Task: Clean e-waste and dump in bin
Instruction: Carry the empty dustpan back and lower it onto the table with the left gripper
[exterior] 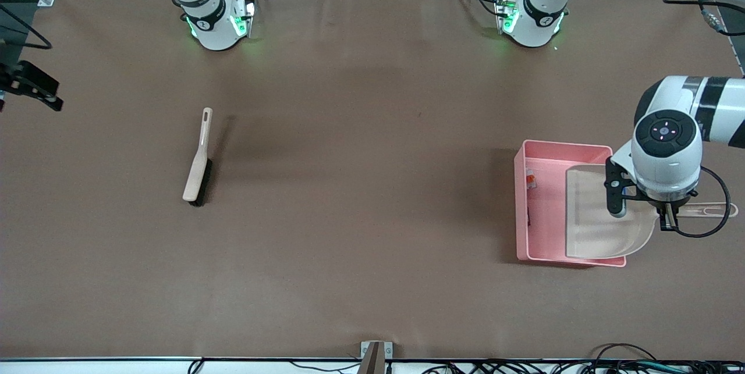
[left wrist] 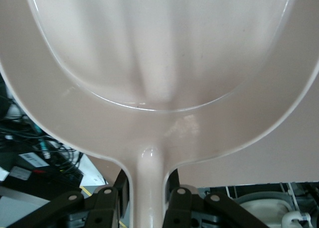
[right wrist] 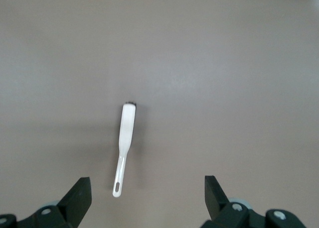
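A beige brush (exterior: 198, 160) with dark bristles lies flat on the brown table (exterior: 361, 188), toward the right arm's end. A beige dustpan (exterior: 599, 214) sits tilted up in the air. 1 small bracket (exterior: 373, 355) sits at the table's near edge.

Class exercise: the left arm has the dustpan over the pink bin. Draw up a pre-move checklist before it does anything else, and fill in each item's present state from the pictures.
1. Left gripper shut on the dustpan handle: ok.
2. Dustpan over the bin: ok.
3. Dustpan emptied: ok, its inside shows bare in the left wrist view.
4. E-waste in the bin: cannot tell for both; one small piece lies by the bin's wall.
5. Brush lying on the table, not in the way: ok.
6. Right gripper open, high over the brush: ok.
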